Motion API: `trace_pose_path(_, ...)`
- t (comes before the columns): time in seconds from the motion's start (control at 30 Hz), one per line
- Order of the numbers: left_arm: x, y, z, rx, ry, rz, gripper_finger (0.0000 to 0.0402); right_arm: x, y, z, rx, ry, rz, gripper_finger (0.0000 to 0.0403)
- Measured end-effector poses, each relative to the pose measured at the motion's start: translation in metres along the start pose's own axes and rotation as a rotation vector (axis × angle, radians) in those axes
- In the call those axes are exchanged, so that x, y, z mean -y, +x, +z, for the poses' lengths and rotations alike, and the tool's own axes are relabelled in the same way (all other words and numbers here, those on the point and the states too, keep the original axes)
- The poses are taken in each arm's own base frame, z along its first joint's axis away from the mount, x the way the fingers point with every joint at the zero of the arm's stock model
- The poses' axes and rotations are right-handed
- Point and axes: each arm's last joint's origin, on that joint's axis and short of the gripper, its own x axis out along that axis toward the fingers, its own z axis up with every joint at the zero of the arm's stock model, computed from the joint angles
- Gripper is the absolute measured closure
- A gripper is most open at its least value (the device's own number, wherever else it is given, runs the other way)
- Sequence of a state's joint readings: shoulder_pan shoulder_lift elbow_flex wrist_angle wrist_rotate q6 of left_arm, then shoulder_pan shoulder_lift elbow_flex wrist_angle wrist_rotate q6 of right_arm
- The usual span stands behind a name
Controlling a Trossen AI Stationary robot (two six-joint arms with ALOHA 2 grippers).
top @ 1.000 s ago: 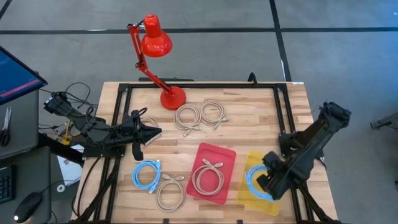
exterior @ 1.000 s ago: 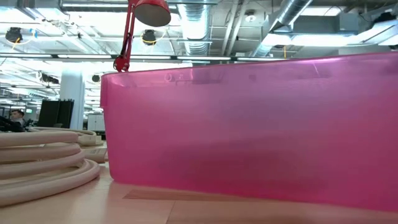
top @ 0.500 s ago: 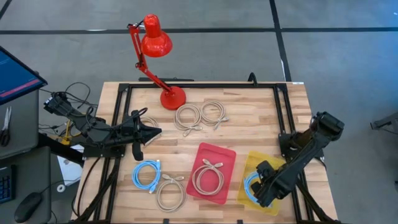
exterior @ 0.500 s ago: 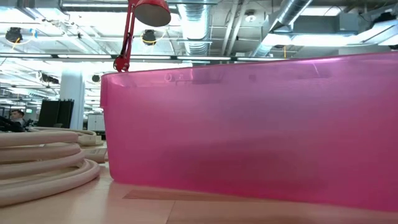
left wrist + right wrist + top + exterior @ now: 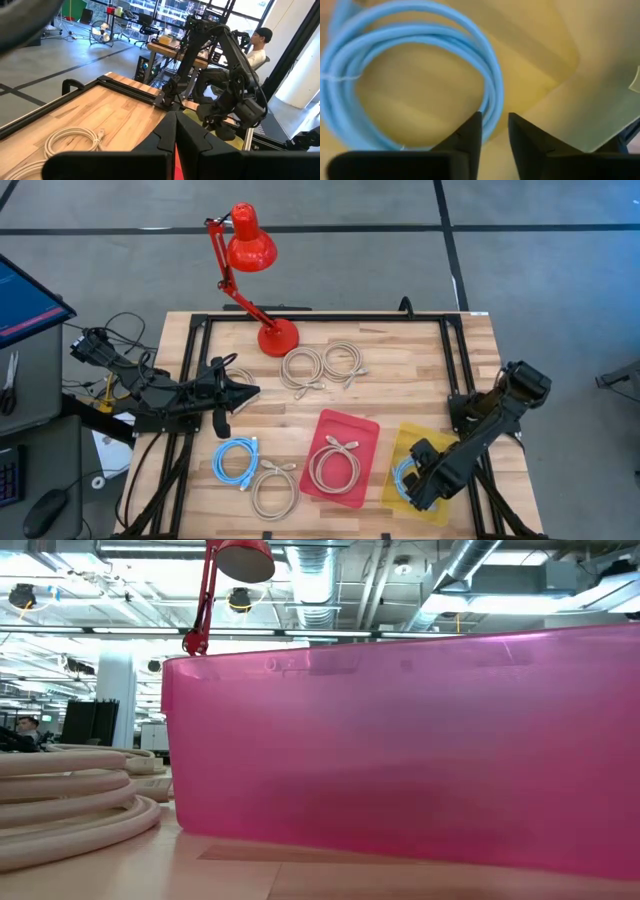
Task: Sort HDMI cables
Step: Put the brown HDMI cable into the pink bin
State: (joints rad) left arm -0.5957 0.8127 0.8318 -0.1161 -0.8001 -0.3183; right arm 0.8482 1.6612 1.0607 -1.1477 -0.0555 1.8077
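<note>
The right pincer (image 5: 412, 485) is down inside the yellow tray (image 5: 436, 510), its fingers (image 5: 470, 136) opening over the rim of a light blue cable coil (image 5: 410, 75), as best I can judge. Left of that tray, a beige coil (image 5: 333, 465) lies in the red tray (image 5: 347, 426). The left pincer (image 5: 250, 391), pressed closed, waits far left of the trays.

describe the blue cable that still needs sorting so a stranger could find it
Start at the red tray near the table's front edge. Next to it, toward the left arm's side, a light blue coiled cable lies on bare wood, touching a beige coil. The other blue coil sits inside the yellow tray.
</note>
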Motion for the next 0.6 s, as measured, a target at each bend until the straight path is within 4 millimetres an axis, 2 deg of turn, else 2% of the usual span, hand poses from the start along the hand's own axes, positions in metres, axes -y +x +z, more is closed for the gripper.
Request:
trace_pose_path(0.1, 0.000, 0.000, 0.000, 0.000, 0.000, 0.000, 0.0394, 0.007, -0.013, 0.002, -0.012, -0.028, 0.056, 0.0286)
trace_pose_path(0.27, 0.000, 0.000, 0.000, 0.000, 0.000, 0.000, 0.0394, 0.021, -0.050, 0.012, -0.011, -0.096, 0.216, 0.0274)
trace_pose_path(0.43, 0.000, 0.000, 0.000, 0.000, 0.000, 0.000, 0.0394, 0.039, -0.086, 0.028, 0.109, -0.118, 0.396, 0.0282)
trace_pose_path(0.6, 0.000, 0.000, 0.000, 0.000, 0.000, -0.001, 0.0394, 0.056, -0.111, 0.049, 0.250, -0.141, 0.515, 0.0293)
